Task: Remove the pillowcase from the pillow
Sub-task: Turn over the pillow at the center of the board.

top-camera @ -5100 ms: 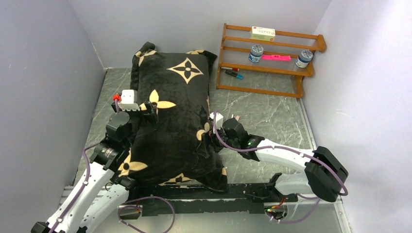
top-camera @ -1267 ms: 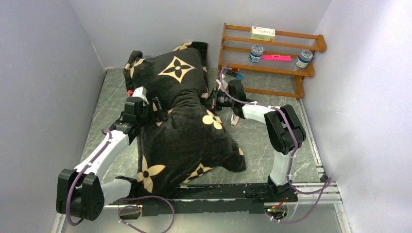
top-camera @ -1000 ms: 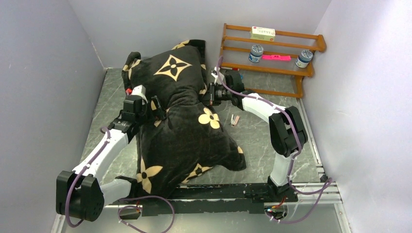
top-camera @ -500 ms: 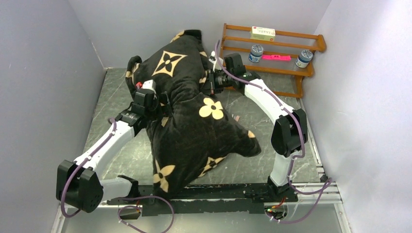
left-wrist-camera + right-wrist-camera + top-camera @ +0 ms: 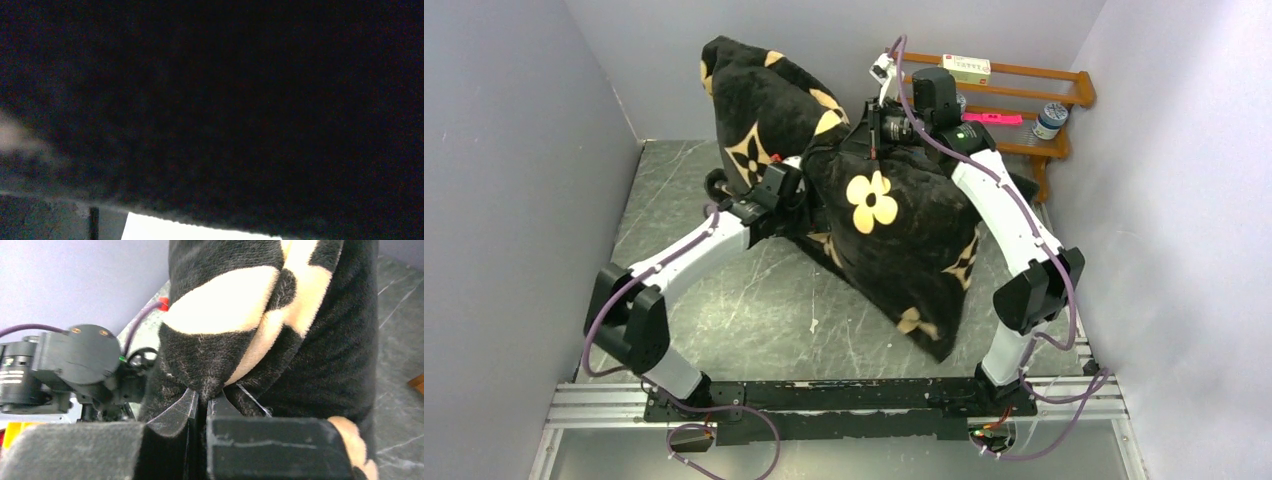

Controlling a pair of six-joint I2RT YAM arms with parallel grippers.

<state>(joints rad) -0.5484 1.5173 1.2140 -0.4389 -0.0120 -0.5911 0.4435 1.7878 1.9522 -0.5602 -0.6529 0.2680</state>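
R jaws pinched on pillowcase [image 5: 874, 200], raised, stuffed; L jaws wide against it; rack [image 5: 1034, 72] holds box [image 5: 965, 68], jar [image 5: 1051, 118]

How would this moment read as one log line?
right gripper: shut on pillowcase, held high | left gripper: open, against pillowcase

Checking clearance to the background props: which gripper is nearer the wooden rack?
Right. The right gripper, shut on the pillowcase, is high up by the left end of the wooden rack. The left gripper sits lower, nearer the robot's base, against the pillowcase.
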